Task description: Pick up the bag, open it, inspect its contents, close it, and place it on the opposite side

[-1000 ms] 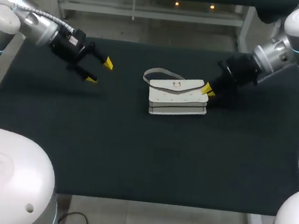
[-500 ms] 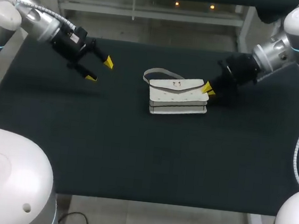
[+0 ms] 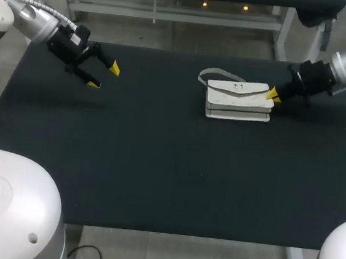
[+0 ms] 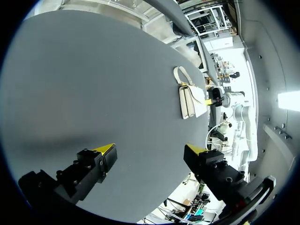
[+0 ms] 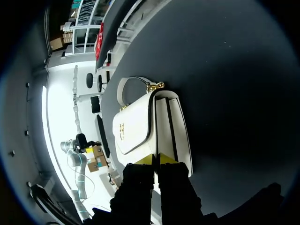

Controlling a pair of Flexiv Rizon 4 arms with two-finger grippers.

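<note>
**Bag dragged toward the right side of the table**

The white leather flap bag (image 3: pixel 238 99) now lies flat on the right part of the black cloth-covered table (image 3: pixel 157 165). A second ago it lay near the middle, so it has slid to the right and a little toward the far edge. Its flap is closed and faces up. Its short pale strap (image 3: pixel 213 74) arches off the end turned away from the right arm.

The right gripper (image 3: pixel 273 95) has drawn back toward its own side along with the bag. Its yellow tips are pressed close together on the bag's near end. In the right wrist view, the gripper (image 5: pixel 156 159) pinches the edge of the bag (image 5: pixel 150 126) where the flap meets the body.

The left gripper (image 3: pixel 103 76) has shifted slightly outward, toward the far left corner. It hangs over bare cloth with its fingers spread wide and nothing between them. From the left wrist view, the gripper (image 4: pixel 151 150) looks across the table to the bag (image 4: pixel 190 101), well apart from it.
</note>
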